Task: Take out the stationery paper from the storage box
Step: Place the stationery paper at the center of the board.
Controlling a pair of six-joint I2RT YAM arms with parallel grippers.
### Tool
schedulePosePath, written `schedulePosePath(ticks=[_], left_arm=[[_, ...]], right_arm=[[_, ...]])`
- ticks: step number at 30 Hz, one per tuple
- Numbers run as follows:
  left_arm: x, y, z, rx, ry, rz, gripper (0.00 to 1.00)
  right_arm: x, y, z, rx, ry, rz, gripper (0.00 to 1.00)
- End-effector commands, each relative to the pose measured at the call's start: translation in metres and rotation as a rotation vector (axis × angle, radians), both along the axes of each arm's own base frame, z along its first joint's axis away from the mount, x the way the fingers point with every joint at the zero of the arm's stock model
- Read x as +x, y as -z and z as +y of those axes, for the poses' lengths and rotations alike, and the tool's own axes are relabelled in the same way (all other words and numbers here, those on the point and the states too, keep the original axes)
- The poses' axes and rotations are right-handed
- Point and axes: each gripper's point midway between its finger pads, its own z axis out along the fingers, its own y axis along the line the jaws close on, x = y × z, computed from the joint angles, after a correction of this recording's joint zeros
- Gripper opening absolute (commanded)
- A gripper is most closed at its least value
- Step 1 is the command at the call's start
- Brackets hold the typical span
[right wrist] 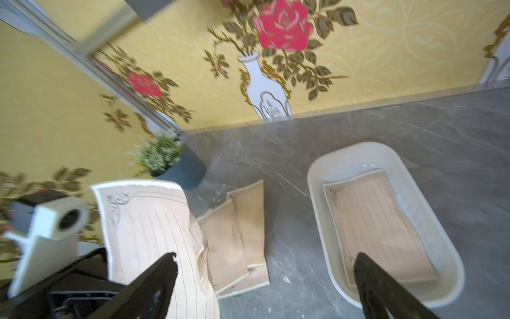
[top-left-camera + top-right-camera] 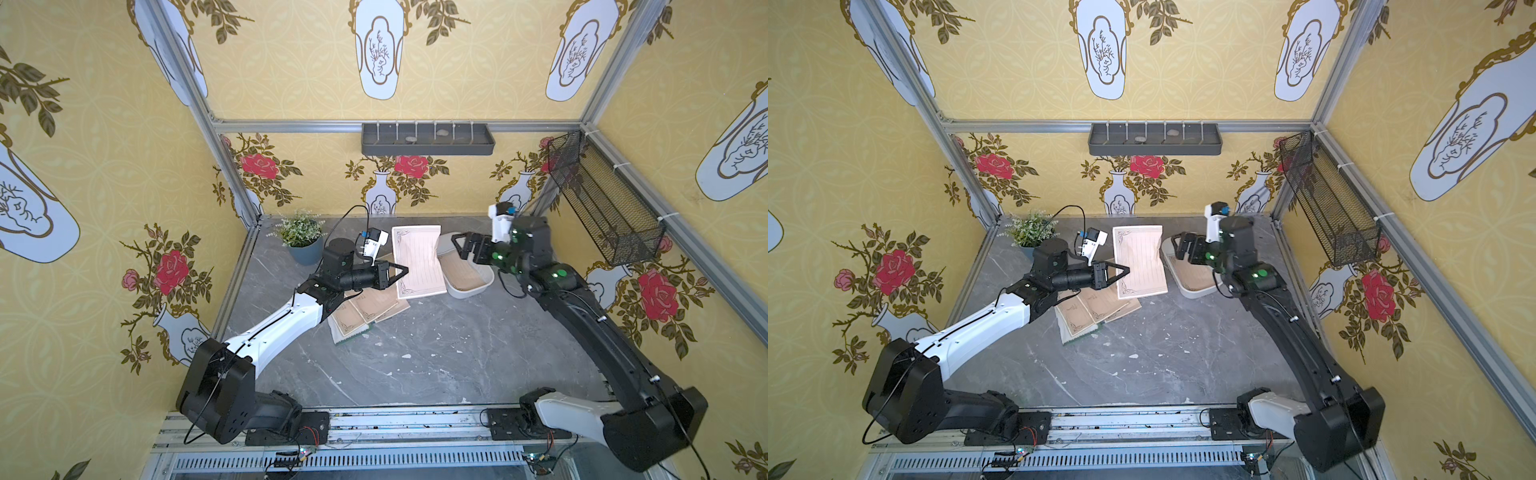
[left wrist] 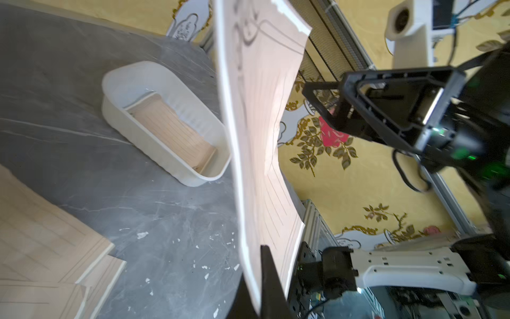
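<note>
Beside the storage box [image 2: 471, 293], the left gripper [image 2: 403, 272] pinches a curled pale sheet [image 2: 417, 262] by its edge, the right gripper [image 2: 457, 247] hovers over the box, and loose sheets [image 2: 370, 309] lie farther off.

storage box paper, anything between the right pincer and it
Nothing visible. The right pincer is open over the storage box; its tan sheet lies uncovered, and the raised sheet in the left pincer is off to the side.

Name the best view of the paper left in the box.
Right wrist: the tan sheet lies almost whole in the storage box. Left wrist shows it foreshortened behind the wall; both top views show it small, partly hidden.
</note>
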Motion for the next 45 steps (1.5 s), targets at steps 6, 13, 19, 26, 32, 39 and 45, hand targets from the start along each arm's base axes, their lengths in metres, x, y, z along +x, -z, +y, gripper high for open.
schedulePosePath(ticks=[6,13,19,26,32,39,45], left_arm=[[-0.039,-0.024,-0.002,-0.081,0.197,-0.071,0.0],[-0.035,-0.02,-0.003,-0.076,0.177,-0.061,0.0],[-0.036,-0.021,-0.003,-0.08,0.183,-0.065,0.0],[-0.038,-0.016,-0.002,-0.064,0.181,-0.062,0.0],[-0.038,-0.013,0.001,-0.055,0.166,-0.06,0.0],[-0.038,-0.01,0.003,-0.046,0.152,-0.06,0.0],[-0.038,-0.01,0.003,-0.037,0.148,-0.064,0.0]], right_arm=[[-0.086,-0.054,0.047,0.338,-0.717,-0.131,0.99],[-0.083,-0.029,0.081,0.268,-0.765,-0.056,1.0],[-0.067,-0.013,0.089,0.241,-0.72,-0.012,0.71],[-0.056,-0.005,0.085,0.231,-0.67,0.011,0.0],[-0.057,-0.01,0.082,0.235,-0.654,-0.003,0.13],[-0.065,-0.006,0.083,0.246,-0.697,0.012,0.61],[-0.068,0.004,0.084,0.246,-0.71,0.039,0.19]])
